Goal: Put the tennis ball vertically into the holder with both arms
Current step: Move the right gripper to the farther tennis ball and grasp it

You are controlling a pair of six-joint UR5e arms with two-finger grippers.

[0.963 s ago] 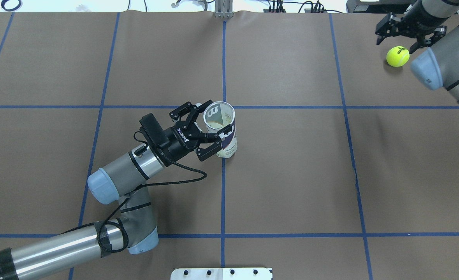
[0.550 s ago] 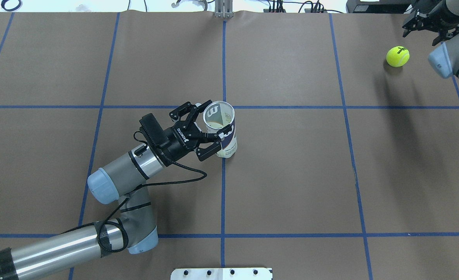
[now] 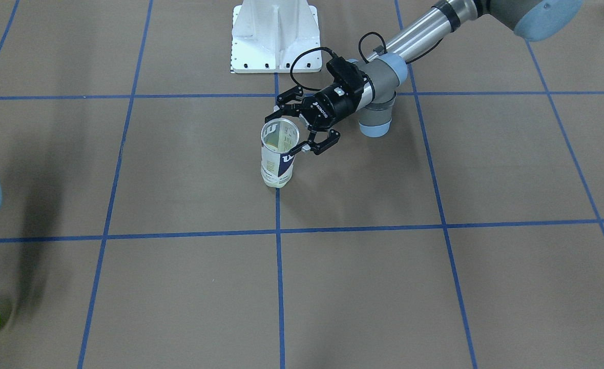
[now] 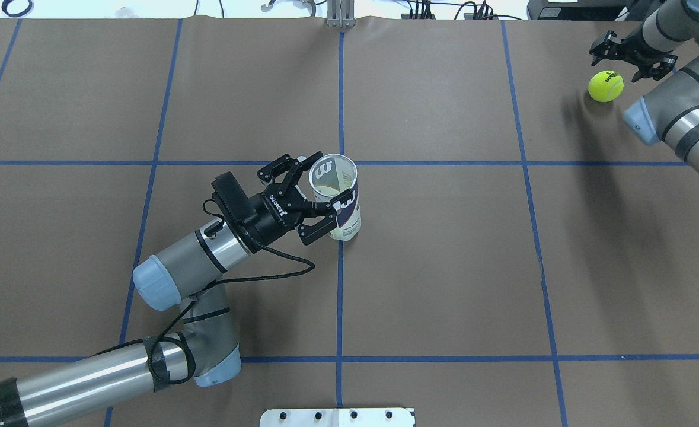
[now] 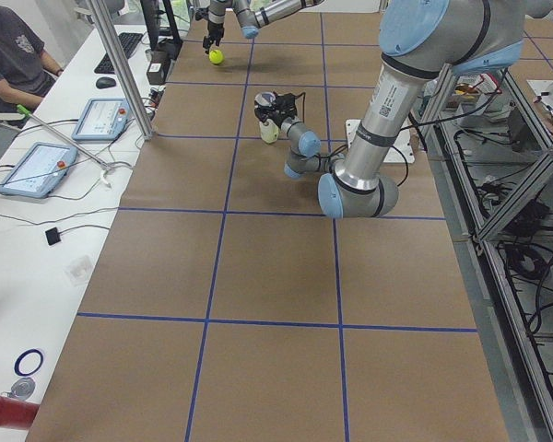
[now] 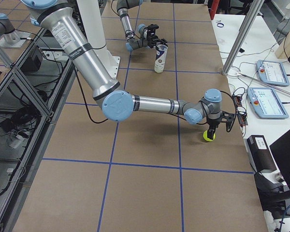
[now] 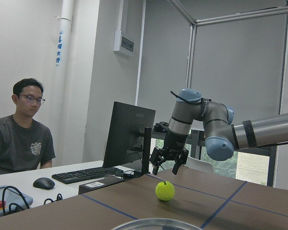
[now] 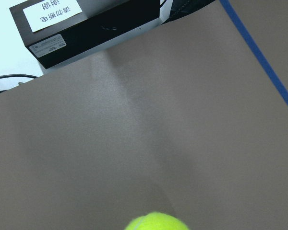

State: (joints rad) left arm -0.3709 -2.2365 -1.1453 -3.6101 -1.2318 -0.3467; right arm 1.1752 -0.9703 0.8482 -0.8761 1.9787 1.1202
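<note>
The right gripper [image 7: 167,167] has its jaws parted and empty, pointing down at the table [image 4: 444,267]. The tennis ball [image 7: 164,190] lies just beneath them, apart from both fingers, in the far right corner of the table. The right wrist view catches only the top of the ball at its bottom edge, so the jaws are probably not yet centred over it. A small sideways correction seems needed before they go down. Being round, the ball has no long axis, and any closing direction should serve.

The left gripper [image 4: 313,193] comes in from the side with its jaws spread wide around the holder [image 4: 346,216], just below the silver rim. One finger lies on the can's far side and the other on its near side, both apparently against the wall, which reads as a steadying hold. The holder stands upright near the middle of the table, long axis vertical and mouth open upward.

The right arm is by far the nearer to the ball, and the left is well apart from it. Once lifted, the ball must travel left and nearer, to the holder's mouth. An operator [image 7: 24,129] sits at a desk beyond the far edge.
</note>
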